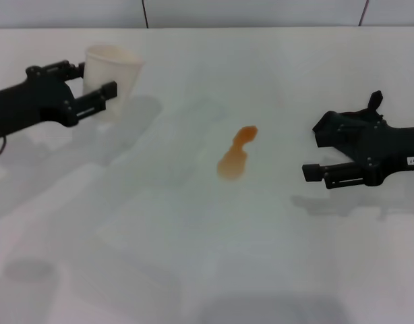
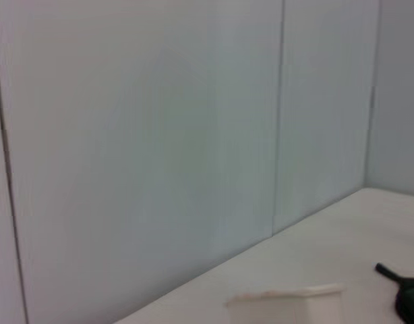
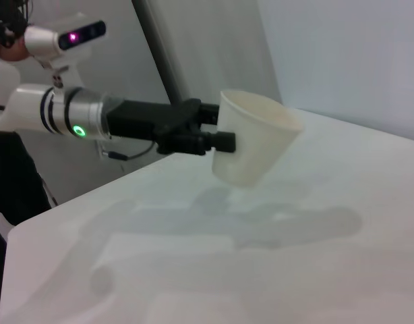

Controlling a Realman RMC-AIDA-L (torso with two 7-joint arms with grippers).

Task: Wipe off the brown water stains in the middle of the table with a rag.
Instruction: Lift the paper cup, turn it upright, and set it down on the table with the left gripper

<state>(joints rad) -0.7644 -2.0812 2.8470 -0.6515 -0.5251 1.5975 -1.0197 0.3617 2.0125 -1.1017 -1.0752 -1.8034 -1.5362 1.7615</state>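
Observation:
The brown water stains [image 1: 235, 154] lie as one orange-brown blotch in the middle of the white table [image 1: 193, 256]. Right of the blotch hovers my right gripper [image 1: 310, 150], its fingers apart with bare table between them. A lumpy black mass, the rag [image 1: 342, 123], sits against the far finger; I cannot tell whether it is touched. At the far left my left gripper [image 1: 99, 77] is shut on a whitish plastic cup [image 1: 112, 71]. The right wrist view shows that cup [image 3: 251, 145] held off the table by the left gripper [image 3: 217, 131], with its shadow below.
Grey wall panels [image 1: 261, 12] run along the table's far edge. The left wrist view shows mostly wall, the cup's rim [image 2: 288, 297] and a dark bit of the rag. A person in dark clothes [image 3: 15, 175] stands beyond the table's near left corner.

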